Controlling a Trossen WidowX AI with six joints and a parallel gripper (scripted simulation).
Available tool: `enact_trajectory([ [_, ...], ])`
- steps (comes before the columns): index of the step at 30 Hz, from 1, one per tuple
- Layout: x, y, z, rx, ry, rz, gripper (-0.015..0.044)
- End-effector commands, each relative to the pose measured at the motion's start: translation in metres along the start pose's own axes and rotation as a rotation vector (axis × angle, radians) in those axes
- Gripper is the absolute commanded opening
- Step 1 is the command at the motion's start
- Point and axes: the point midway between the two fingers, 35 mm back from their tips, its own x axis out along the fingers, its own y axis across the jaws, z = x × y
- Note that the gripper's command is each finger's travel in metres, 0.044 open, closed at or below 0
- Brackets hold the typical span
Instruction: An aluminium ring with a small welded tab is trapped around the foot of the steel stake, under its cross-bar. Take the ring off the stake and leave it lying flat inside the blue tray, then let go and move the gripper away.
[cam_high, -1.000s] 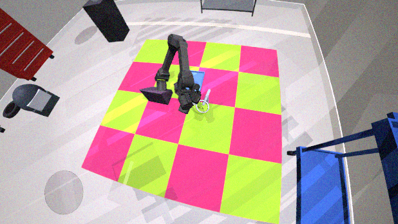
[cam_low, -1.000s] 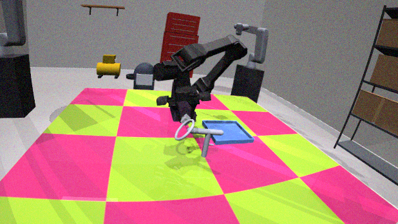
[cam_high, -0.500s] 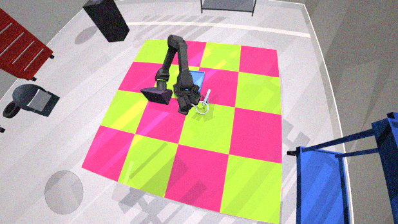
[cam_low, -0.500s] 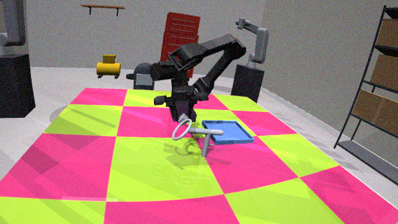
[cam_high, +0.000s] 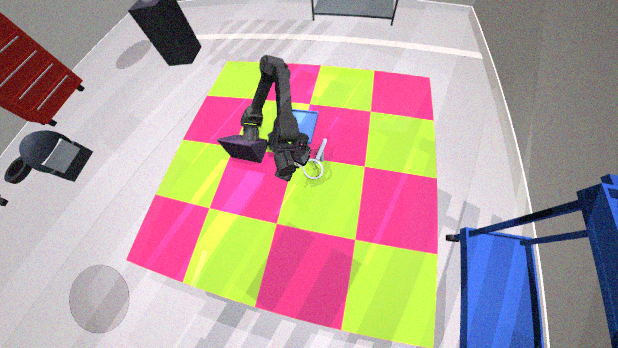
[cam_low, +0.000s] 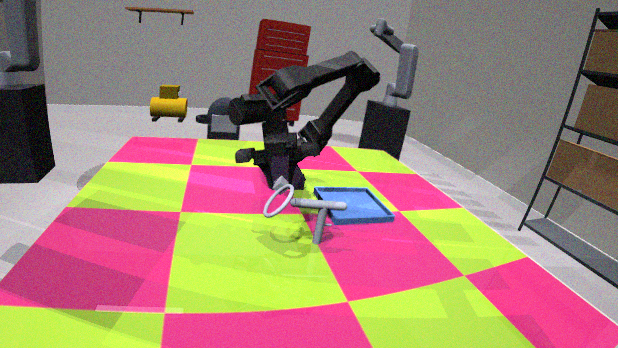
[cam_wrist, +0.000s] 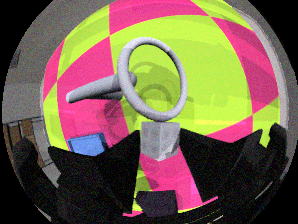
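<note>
The aluminium ring (cam_high: 305, 174) (cam_low: 266, 212) (cam_wrist: 123, 91) hangs tilted in the air just beyond the tips of the gripper (cam_high: 302, 159) (cam_low: 284, 184) (cam_wrist: 158, 133), at the end of the cross-bar (cam_high: 322, 148) (cam_low: 322, 204) (cam_wrist: 90, 89) of the steel stake (cam_low: 320, 230). Whether ring and stake touch, I cannot tell. The blue tray (cam_high: 312, 131) (cam_low: 365, 220) (cam_wrist: 86, 145) lies near the stake, on the side away from the ring; its raised rim edges it all round. Past the stake's other sides spreads the chequered mat (cam_high: 320, 200) (cam_low: 235, 260) (cam_wrist: 210, 65). The gripper is partly open, clamped on the ring's pale tab (cam_low: 281, 182) (cam_wrist: 159, 140).
</note>
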Motion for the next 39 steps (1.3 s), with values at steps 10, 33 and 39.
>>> enact_trajectory([
  [10,-0.01,-0.003,0.003,0.0,0.002,-0.001,0.0],
  [33,-0.046,0.005,0.011,0.0,0.002,-0.003,0.0],
  [39,-0.055,0.008,0.012,0.0,0.002,-0.003,0.0],
])
